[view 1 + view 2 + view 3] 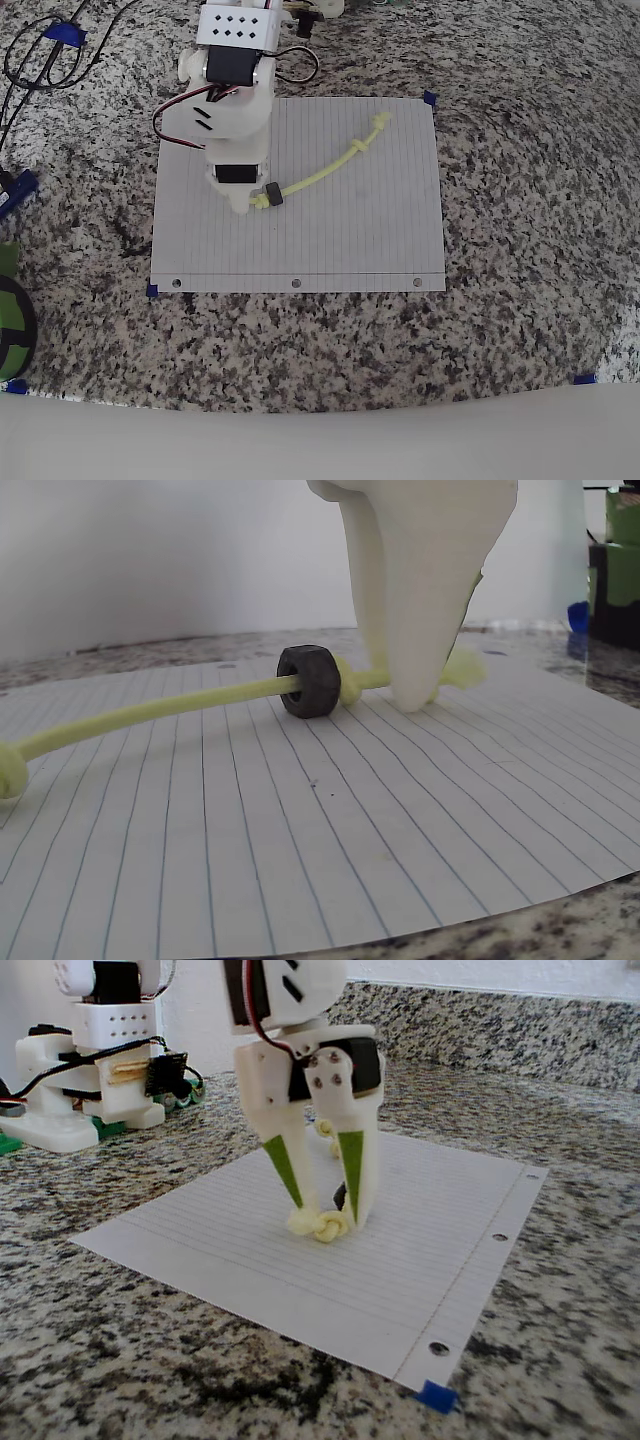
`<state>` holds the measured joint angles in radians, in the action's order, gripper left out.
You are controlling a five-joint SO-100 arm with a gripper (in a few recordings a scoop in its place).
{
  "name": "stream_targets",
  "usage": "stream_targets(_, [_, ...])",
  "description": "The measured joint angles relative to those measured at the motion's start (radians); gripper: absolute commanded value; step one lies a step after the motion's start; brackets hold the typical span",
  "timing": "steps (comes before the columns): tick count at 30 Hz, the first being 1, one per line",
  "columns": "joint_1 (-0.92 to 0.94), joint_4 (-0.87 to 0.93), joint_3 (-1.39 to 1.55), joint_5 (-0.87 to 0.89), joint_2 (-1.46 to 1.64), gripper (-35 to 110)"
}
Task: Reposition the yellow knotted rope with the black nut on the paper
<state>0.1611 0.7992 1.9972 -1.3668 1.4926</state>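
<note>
On the paper [300,190], which is taped flat to the granite tabletop [520,250], the yellow knotted rope [325,175] is seen lying in a shallow curve from a knot near the sheet's upper right to a second knot left of centre in the overhead view. The black nut [309,680] is threaded on the cord just inside that second knot.

The cord is judged light, soft and limp: it would be expected to bend and trail rather than hold its shape when one end is lifted or dragged. The nut is judged small, hard and the heavier part, free to slide along the cord until it is stopped by a knot. The knot beside the nut is judged the best place to be gripped, since its bulk would resist slipping between the fingers, and the nut would be carried along with it.

The claw [322,1215] is seen lowered to the sheet with its fingers [356,1175] parted only a little, one on each side of the knotted end [322,1225]. In the wrist view one fingertip rests on the paper against the cord next to the nut. The knot is bracketed rather than clearly squeezed; firm contact by both fingers cannot be told.
</note>
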Motion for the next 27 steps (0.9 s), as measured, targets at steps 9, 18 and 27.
stream_targets(9, [0.018, -0.005, -0.002, -0.023, -0.003, 33])
stream_targets(18, [0.025, -0.008, -0.008, -0.02, -0.011, 29])
stream_targets(27, [0.025, -0.008, -0.011, -0.02, -0.015, 0])
